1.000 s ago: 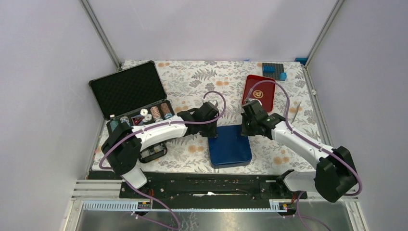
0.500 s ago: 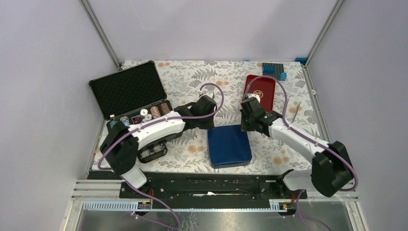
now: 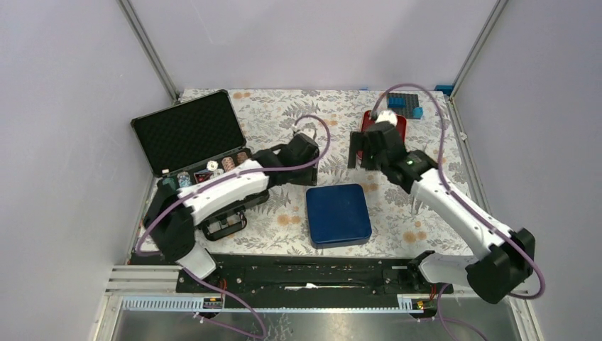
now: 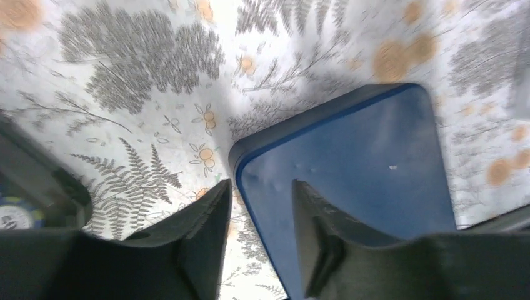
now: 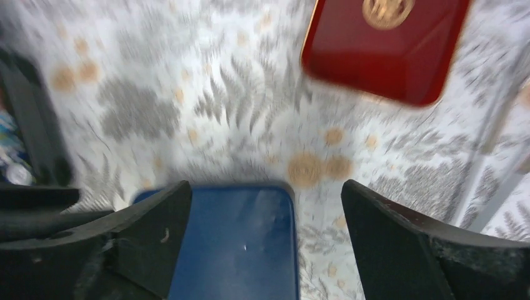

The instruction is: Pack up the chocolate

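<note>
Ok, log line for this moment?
left gripper: open, at blue box corner | right gripper: open wide, empty, near red tin | chocolate: not in view

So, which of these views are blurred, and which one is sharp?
Right wrist view: heavily smeared, red tray and floral tablecloth have soft edges. Left wrist view: slight blur toward the borders, blue box corner crisp. Top external view: sharp, evenly lit.

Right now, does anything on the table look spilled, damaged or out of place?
Nothing looks spilled or damaged. The blue box lies flat, the red tin flat beyond it, the chip case open at the left. No chocolate shows in any view.
</note>
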You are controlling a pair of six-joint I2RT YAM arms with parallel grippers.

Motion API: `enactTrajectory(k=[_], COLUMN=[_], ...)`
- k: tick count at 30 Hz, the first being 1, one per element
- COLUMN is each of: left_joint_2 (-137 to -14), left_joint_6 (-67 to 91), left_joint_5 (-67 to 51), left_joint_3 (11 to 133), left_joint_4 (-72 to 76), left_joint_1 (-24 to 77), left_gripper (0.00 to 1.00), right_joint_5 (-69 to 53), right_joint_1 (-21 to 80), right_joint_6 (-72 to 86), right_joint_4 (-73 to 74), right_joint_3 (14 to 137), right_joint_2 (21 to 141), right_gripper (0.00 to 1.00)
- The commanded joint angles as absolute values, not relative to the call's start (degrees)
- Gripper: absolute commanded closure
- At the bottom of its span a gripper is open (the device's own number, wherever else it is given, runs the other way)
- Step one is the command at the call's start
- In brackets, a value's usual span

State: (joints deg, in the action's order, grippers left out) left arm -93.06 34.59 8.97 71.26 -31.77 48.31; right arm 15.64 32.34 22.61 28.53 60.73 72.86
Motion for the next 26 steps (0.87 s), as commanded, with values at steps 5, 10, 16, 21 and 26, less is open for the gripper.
enactTrajectory(k=[5, 10, 16, 21, 26], left_joint_2=[-73.02, -62.68, -57.21, -57.54, -57.52], left_joint_6=[28.7, 24.85, 23.81, 24.72, 25.77], left_joint_5=[22.65, 33.92, 34.38, 33.76, 33.38], left_joint_3=[78.61, 69.15, 63.84, 63.79, 63.78], left_joint_4=[-32.77, -26.99, -28.75, -31.11, -31.48], left_joint_1=[47.99, 46.96, 43.87, 43.2, 43.09], left_gripper=[0.01, 0.01, 0.01, 0.01, 0.01], right_joint_5=[20.88, 24.1, 22.68, 23.98, 24.4], right_joint_1=[14.82, 12.27, 12.31, 12.3, 12.35], right_joint_6=[20.79, 26.29, 27.95, 28.3, 27.24], right_joint_4=[30.0, 30.28, 31.98, 31.02, 29.52], right_joint_3=[70.26, 66.39, 61.93, 58.98, 57.84], right_joint_2=[67.01, 65.35, 63.06, 59.08, 56.49], right_gripper=[0.0, 0.01, 0.0, 0.0, 0.0])
